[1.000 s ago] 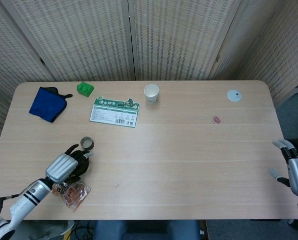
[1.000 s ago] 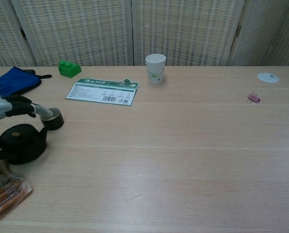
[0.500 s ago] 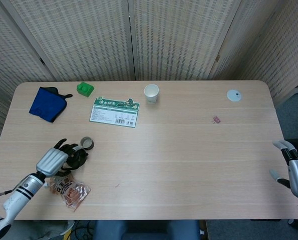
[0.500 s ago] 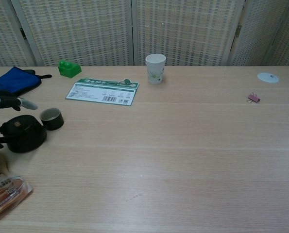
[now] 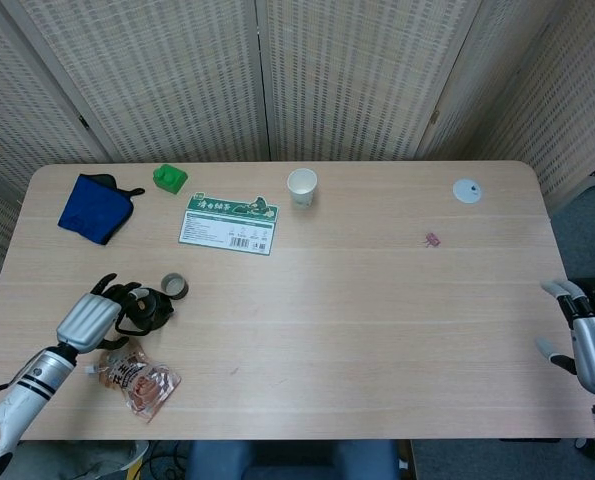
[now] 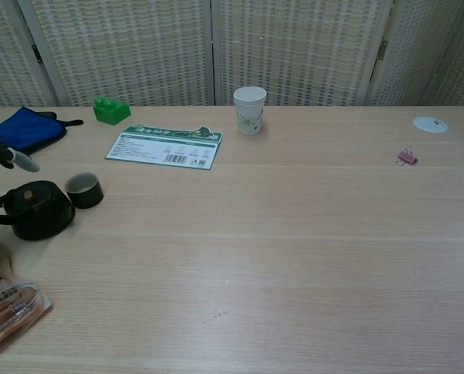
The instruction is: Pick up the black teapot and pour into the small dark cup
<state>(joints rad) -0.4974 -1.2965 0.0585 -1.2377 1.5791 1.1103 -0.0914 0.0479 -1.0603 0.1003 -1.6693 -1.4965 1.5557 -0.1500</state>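
Note:
The black teapot (image 5: 148, 308) (image 6: 38, 210) stands upright on the table at the front left, its handle pointing left. Just right of it and a little farther back sits the small dark cup (image 5: 174, 287) (image 6: 83, 189). My left hand (image 5: 93, 317) lies to the left of the teapot with its fingers spread near the handle and nothing in its grasp. In the chest view only a fingertip (image 6: 19, 161) shows at the left edge. My right hand (image 5: 589, 345) hovers at the table's front right corner, fingers apart and empty.
A snack packet (image 5: 139, 380) lies in front of the teapot. At the back are a blue cloth (image 5: 95, 206), a green block (image 5: 170, 178), a printed card (image 5: 228, 224) and a paper cup (image 5: 302, 186). A white disc (image 5: 466, 190) and a pink clip (image 5: 432, 239) lie at the right.
My left hand has drawn back to the left, away from the cup and off the teapot. The teapot now stands by itself. The right hand has barely moved.

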